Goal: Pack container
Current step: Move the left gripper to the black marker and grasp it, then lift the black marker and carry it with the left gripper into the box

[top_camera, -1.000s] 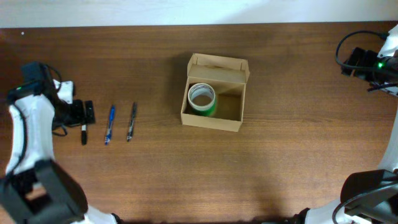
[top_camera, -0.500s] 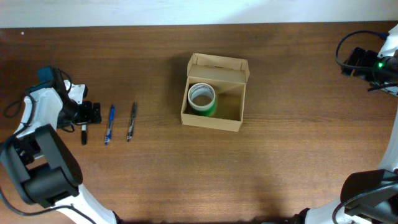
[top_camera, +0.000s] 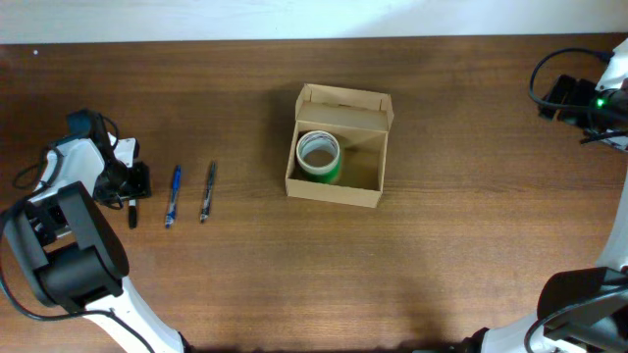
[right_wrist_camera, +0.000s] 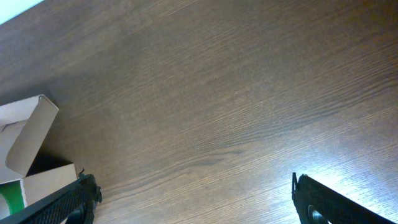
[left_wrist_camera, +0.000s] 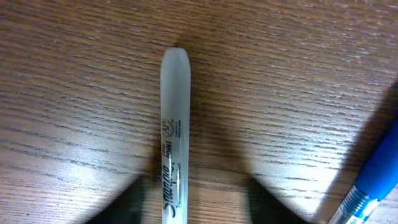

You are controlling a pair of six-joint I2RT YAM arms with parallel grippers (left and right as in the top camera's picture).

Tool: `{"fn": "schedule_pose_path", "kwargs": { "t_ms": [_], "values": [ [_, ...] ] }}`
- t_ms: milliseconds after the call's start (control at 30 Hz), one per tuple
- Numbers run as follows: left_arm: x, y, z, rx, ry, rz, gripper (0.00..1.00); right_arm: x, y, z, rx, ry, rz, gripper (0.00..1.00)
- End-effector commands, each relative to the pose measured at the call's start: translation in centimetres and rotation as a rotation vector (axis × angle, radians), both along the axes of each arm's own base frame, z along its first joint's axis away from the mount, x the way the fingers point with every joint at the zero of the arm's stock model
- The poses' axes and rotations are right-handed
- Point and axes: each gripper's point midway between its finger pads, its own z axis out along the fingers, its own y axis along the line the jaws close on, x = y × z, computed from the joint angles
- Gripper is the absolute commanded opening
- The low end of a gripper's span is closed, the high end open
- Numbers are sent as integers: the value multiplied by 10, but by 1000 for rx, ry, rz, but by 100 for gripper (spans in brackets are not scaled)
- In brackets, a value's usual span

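**1. Surface and room**
The work surface is a dark brown wood-grain table point(top_camera: 442, 255). A pale strip of wall point(top_camera: 314, 18) runs along its far edge.

**2. Container and contents**
The container point(top_camera: 365, 186) is a tan cardboard box near the centre of the table. Its hinged flap lid point(top_camera: 343, 102) is open and stands up on the far side. 1 green tape roll point(top_camera: 319, 155) lies in the left half of the box, with its hole facing up.

**3. Loose items**
3 writing tools lie side by side at the left of the table, well apart from the container, in this order from the left:
- a marker point(left_wrist_camera: 174, 124)
- a blue pen point(top_camera: 173, 194)
- a dark pen point(top_camera: 208, 191)

**4. Left arm**
The left arm reaches to the left end of the table. The left gripper point(top_camera: 137, 182) points down low over the marker. In the wrist view its fingers point(left_wrist_camera: 121, 205) are spread, 1 on each side of the marker barrel, with bare wood visible between finger and barrel on both sides.

**5. Right arm**
The right arm sits at the far right corner, well apart from the container. The right gripper point(right_wrist_camera: 193, 208) is spread wide over bare table and holds nothing.
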Motion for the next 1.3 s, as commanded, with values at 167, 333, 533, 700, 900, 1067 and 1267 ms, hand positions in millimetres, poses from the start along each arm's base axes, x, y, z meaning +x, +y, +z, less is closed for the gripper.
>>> {"fn": "schedule_pose_path", "kwargs": {
  "t_ms": [167, 333, 533, 700, 900, 1067, 1267],
  "values": [
    [-5, 1, -10, -7, 32, 13, 2, 2, 1, -5, 16, 7, -5, 99],
    [7, -9, 6, -71, 3, 4, 2, 2, 1, -5, 16, 7, -5, 99],
    [55, -26, 89, -152, -134, -130, 2, 2, 1, -5, 16, 7, -6, 99],
    [90, -75, 188, -149, -305, -446, 2, 2, 1, -5, 16, 7, -6, 99],
    [90, -186, 261, -89, -410, -890, 1, 2, 1, -5, 16, 7, -5, 99],
    [68, -295, 270, -67, -431, -1260, 2, 2, 1, -5, 16, 7, -5, 99],
    [26, -389, 251, 44, -357, -1644, 1, 2, 1, -5, 16, 7, -5, 99]
  ]
}}
